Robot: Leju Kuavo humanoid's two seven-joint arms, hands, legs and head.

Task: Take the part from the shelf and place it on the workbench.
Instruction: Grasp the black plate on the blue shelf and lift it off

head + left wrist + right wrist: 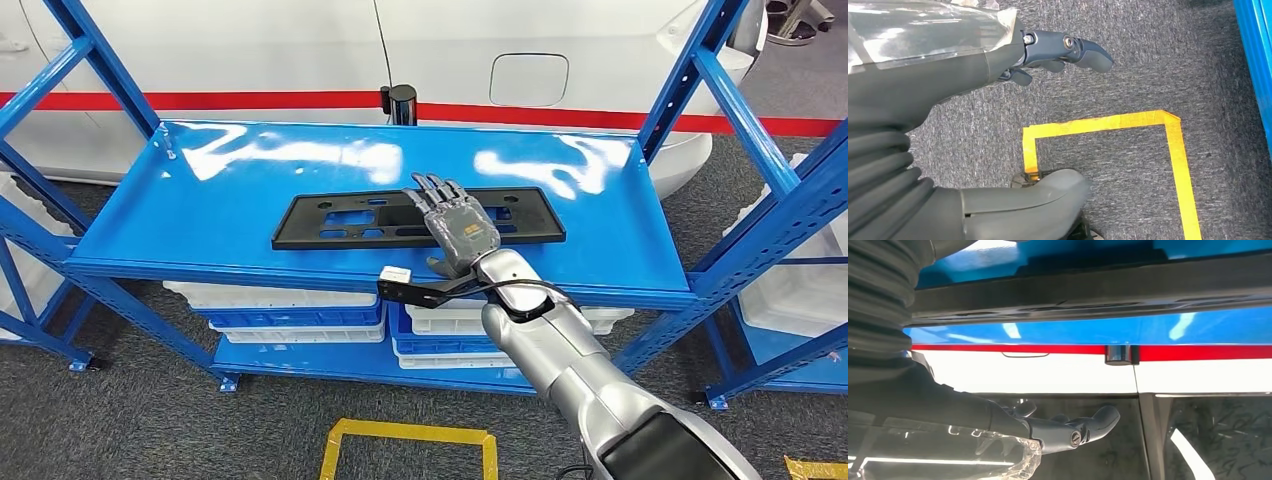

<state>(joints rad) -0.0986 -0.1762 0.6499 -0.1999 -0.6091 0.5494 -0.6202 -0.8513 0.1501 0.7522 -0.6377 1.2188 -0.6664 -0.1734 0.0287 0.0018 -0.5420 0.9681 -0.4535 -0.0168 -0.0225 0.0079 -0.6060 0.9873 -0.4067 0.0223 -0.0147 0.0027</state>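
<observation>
Right hand (461, 228) hovers palm-down over the black part (345, 219), which lies flat on the blue shelf (200, 215); its fingers are spread and hold nothing. Whether they touch the part I cannot tell. Left hand (1058, 52) hangs over the carpet, fingers apart, empty. Judging by this, the reach is still going on and the grasp comes after it: the fingers need to close around the part's near edge before lifting.
</observation>
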